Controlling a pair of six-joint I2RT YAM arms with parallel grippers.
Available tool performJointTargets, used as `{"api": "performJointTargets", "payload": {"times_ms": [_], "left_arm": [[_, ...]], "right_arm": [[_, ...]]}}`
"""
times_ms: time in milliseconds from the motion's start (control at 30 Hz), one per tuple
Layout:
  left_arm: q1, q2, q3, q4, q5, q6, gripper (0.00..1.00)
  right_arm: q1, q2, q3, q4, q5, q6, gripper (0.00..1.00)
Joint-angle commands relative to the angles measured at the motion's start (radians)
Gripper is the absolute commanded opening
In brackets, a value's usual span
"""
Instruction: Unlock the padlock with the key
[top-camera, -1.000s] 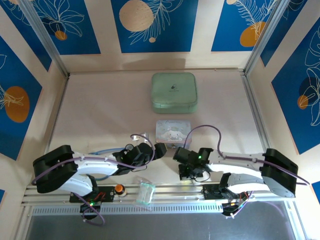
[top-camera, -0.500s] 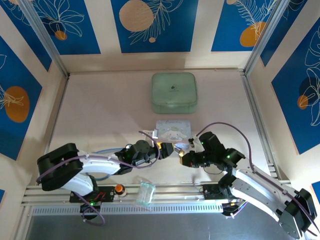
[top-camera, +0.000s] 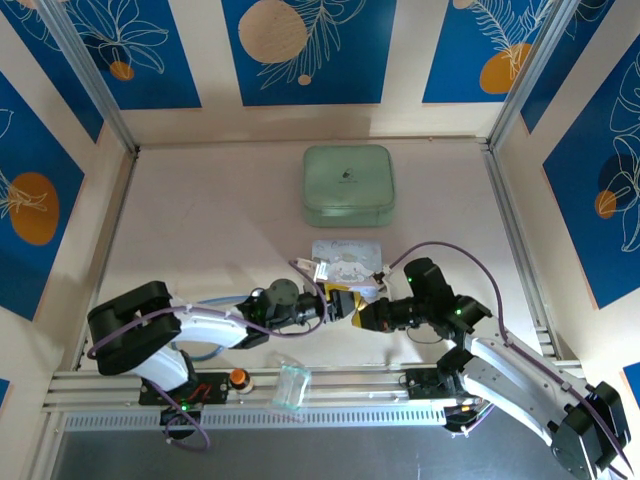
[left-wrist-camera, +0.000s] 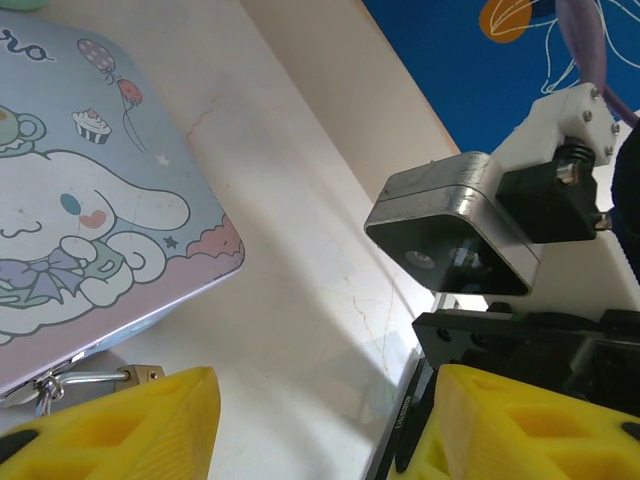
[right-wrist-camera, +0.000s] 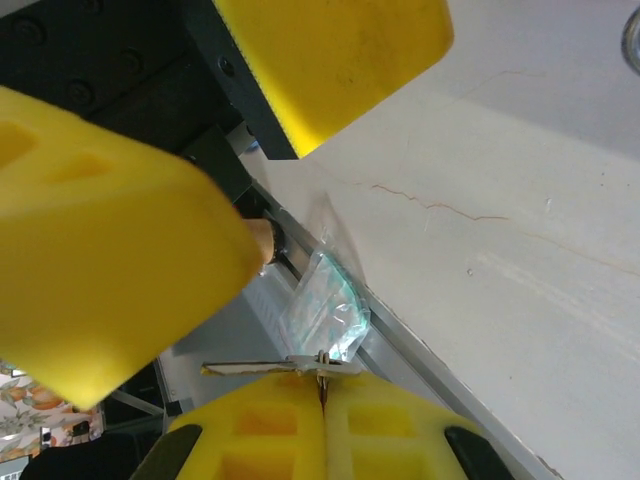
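- Top view: I am watching the left end effector (top-camera: 343, 303) and the right end effector (top-camera: 363, 314) facing tip to tip just near of the cartoon tin (top-camera: 347, 258), at the near middle of the desk (top-camera: 220, 230).
- Left wrist view: the padlock (left-wrist-camera: 143, 375) is lying on the desk right at the tin's edge. It is just beside one of my yellow fingers (left-wrist-camera: 120, 425), not between them. The left end effector is standing partly open.
- Right wrist view: the right end effector is pressing together on the key (right-wrist-camera: 270, 366), a thin silver sliver jutting left.
- I am judging this to be the approach step. Next, the left end effector needs to close on the padlock body so the key can line up with the keyhole, which I cannot see.
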Motion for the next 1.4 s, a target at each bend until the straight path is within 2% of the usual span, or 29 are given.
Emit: {"api": "performJointTargets", "payload": {"times_ms": [0,133,233,267,300,367,467,567,700,800,867,967,1167,1367], "left_arm": [[-0.002,-0.014,0.041,-0.034,0.026,0.002,0.55],[-0.029,-0.006,0.042,-0.005,0.028,0.021,0.54],[-0.03,0.0,0.02,0.072,0.045,-0.002,0.61],[-0.031,0.004,0.034,0.035,0.057,-0.01,0.61],[-0.032,0.009,0.053,-0.017,0.057,-0.018,0.54],[-0.039,0.013,0.073,-0.156,-0.012,-0.07,0.32],[-0.038,0.002,0.064,-0.163,-0.026,-0.063,0.34],[-0.043,0.012,0.125,-0.28,0.006,-0.027,0.4],[-0.043,0.057,0.125,-0.22,0.047,-0.07,0.52],[-0.043,0.024,0.1,-0.286,-0.039,-0.127,0.51],[-0.046,-0.06,0.12,-0.532,-0.186,-0.128,0.5],[-0.056,-0.142,0.201,-0.88,-0.364,-0.082,0.5],[-0.052,-0.165,0.176,-0.906,-0.373,-0.111,0.48],[-0.052,-0.158,0.176,-0.919,-0.376,-0.119,0.48]], "right_arm": [[-0.012,-0.001,0.001,0.005,-0.05,-0.024,0.0],[-0.027,0.004,0.001,0.009,-0.061,-0.024,0.0],[-0.038,0.008,0.0,0.012,-0.069,-0.026,0.0],[-0.042,0.008,-0.002,0.016,-0.073,-0.025,0.0],[-0.045,0.006,-0.004,0.021,-0.074,-0.023,0.0],[-0.047,-0.001,-0.005,0.022,-0.049,-0.017,0.0],[-0.052,-0.005,0.004,-0.009,0.007,-0.011,0.0],[-0.047,-0.005,-0.012,0.023,0.0,0.007,0.0],[-0.046,-0.015,-0.031,0.063,-0.008,0.027,0.0],[-0.032,0.002,-0.016,-0.006,0.066,0.013,0.01],[0.003,0.05,0.008,-0.119,0.184,-0.023,0.01],[0.052,0.158,0.017,-0.162,0.273,-0.034,0.0],[0.217,0.34,0.067,-0.089,0.385,0.021,0.0],[0.284,0.579,0.213,-0.239,0.512,0.031,0.0]]}}
